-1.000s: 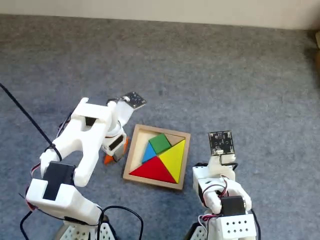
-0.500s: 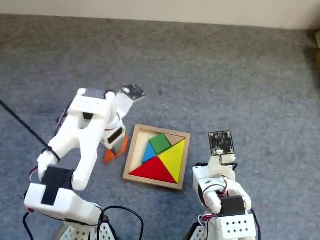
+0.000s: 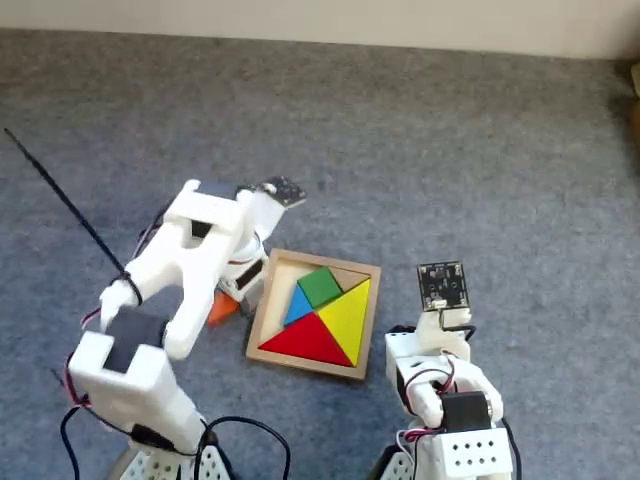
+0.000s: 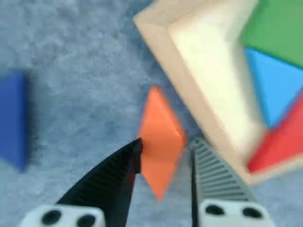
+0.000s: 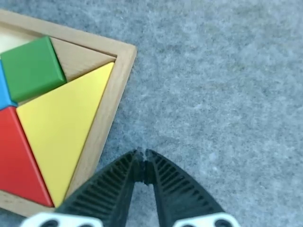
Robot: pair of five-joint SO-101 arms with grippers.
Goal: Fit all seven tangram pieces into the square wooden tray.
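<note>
The square wooden tray lies on the grey carpet and holds a green square, a blue triangle, a red triangle and a yellow triangle. Its far left corner and a strip by the green square are bare wood. My left gripper is just outside the tray's left rim, part open around an orange piece, also seen under the arm. My right gripper is shut on nothing, over carpet beside the tray's right rim.
A dark blue piece lies on the carpet to the left of the orange one, under the left arm in the high view. The right arm sits folded near the front edge. Open carpet stretches behind and to the right of the tray.
The left arm has swung right and forward, bringing its gripper closer to the tray's left rim. The orange piece stays at the gripper's tip. The right arm has not moved.
</note>
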